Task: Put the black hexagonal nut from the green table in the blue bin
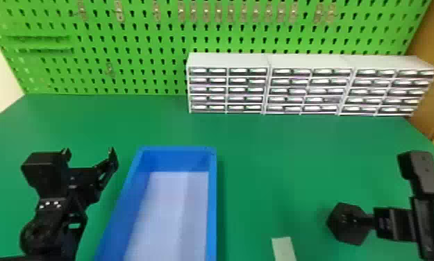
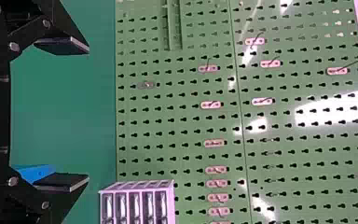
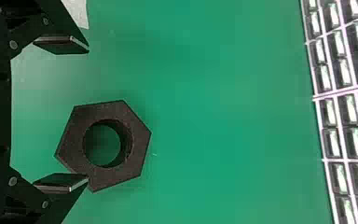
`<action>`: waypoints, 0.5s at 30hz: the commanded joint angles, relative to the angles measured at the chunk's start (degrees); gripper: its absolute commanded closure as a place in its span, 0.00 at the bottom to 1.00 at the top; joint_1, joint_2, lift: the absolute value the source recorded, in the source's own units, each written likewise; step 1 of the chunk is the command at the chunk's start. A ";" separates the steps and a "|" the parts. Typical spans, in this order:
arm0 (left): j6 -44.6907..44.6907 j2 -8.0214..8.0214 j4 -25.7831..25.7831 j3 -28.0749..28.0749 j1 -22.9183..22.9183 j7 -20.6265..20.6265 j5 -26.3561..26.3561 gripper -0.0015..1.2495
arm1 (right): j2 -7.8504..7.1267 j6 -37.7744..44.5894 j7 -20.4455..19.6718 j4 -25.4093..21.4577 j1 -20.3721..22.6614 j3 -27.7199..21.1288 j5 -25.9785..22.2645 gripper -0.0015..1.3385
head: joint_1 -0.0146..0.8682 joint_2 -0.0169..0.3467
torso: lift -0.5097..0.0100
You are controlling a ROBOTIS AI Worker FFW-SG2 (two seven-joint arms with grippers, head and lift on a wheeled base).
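1 nut [image 1: 346, 225] is lying on 1 table [image 1: 278, 145], right of 1 bin [image 1: 211, 194] | left gripper [image 1: 89, 155] is sitting wide | right gripper [image 1: 394, 224] is sitting wide by nut | 3 drawer boxes [image 1: 309, 62] are standing behind

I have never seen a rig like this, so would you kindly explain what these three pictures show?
They show a robot with two black arms. The head view looks forward and down; the other two come from cameras on its wrists, turned on their side.

On the green table lie a blue bin and, to its right, a black hexagonal nut. Behind them stand small drawer units before a green pegboard.

The left gripper is open, left of the bin. The right gripper is at the nut, its fingers apart and not closed on it. Nothing is held.
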 commanded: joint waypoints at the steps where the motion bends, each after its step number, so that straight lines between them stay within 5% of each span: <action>1: 0.00 -0.15 0.25 -0.34 -0.26 0.00 0.00 0.24 | -0.28 0.08 0.00 2.00 -0.92 0.98 -0.10 0.23 | 0.76 0.20 | 0.80; 15: 0.00 -0.15 0.86 -0.96 -1.14 0.00 -0.09 0.24 | -1.16 0.08 0.00 7.36 -4.44 4.85 -1.24 0.23 | 0.76 0.20 | 0.80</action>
